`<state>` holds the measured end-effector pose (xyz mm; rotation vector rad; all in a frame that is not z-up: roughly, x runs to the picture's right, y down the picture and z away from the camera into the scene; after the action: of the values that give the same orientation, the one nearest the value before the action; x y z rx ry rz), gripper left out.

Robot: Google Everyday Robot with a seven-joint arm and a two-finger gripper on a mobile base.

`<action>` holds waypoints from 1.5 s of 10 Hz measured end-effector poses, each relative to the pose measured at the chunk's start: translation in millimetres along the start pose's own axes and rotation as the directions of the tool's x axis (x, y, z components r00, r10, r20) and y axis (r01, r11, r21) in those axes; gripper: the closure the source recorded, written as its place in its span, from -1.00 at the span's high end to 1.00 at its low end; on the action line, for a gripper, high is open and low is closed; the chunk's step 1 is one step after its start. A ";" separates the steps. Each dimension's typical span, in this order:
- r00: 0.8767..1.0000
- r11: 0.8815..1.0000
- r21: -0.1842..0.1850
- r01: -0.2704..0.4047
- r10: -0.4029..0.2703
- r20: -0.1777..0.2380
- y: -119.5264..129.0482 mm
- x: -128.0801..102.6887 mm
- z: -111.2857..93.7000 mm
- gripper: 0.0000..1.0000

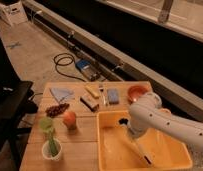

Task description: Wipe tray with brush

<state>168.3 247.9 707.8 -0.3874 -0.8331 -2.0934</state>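
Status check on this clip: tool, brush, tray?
Tool low inside the tray, near its middle. Brush slants down from it, dark tip at tray floor. No obstruction seen near brush.

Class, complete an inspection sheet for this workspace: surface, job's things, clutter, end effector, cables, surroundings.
Surface: wooden table.
Job's things: yellow tray at the table's near right; brush slanting inside it.
Clutter: blue cloth, yellow bar, brown block, grey-blue block, orange-red bowl, dark cluster, round fruit, white cup with greenery.
End effector: end effector inside the tray at the brush's upper end.
Cables: black cable coiled on the floor by a blue device.
Surroundings: concrete floor, white box, dark furniture.
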 end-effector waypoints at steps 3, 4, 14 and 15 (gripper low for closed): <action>0.997 0.996 -0.025 -0.083 0.083 -0.005 36.8 -1.2 2.1 -1.00; 0.995 0.995 -0.030 -0.091 0.090 -0.032 41.7 7.5 -0.4 -1.00; 0.988 0.991 -0.024 0.133 -0.135 -0.074 -37.2 29.0 -4.9 -1.00; 0.990 0.991 -0.033 0.126 -0.128 -0.059 -33.2 25.2 -4.8 -1.00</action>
<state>126.7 244.2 703.6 -0.2912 -0.8111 -2.2258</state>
